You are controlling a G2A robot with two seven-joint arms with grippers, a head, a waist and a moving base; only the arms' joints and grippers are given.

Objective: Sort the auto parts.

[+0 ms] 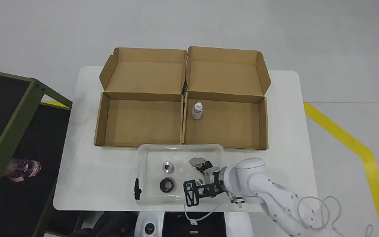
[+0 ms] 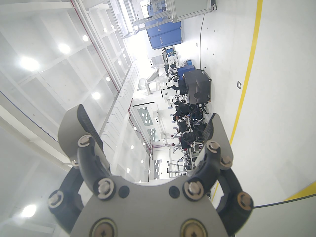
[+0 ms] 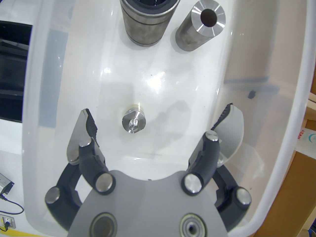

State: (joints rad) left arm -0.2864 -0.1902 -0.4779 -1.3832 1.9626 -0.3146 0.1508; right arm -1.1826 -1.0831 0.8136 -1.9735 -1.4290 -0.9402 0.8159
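Just past the tray (image 3: 271, 114), a printed label (image 3: 309, 134) is unreadable.

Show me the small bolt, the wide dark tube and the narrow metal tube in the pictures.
small bolt (image 3: 133, 122), right wrist view, on its flat top face.
wide dark tube (image 3: 144, 23), right wrist view, on its outer side wall.
narrow metal tube (image 3: 188, 35), right wrist view, on its side wall.
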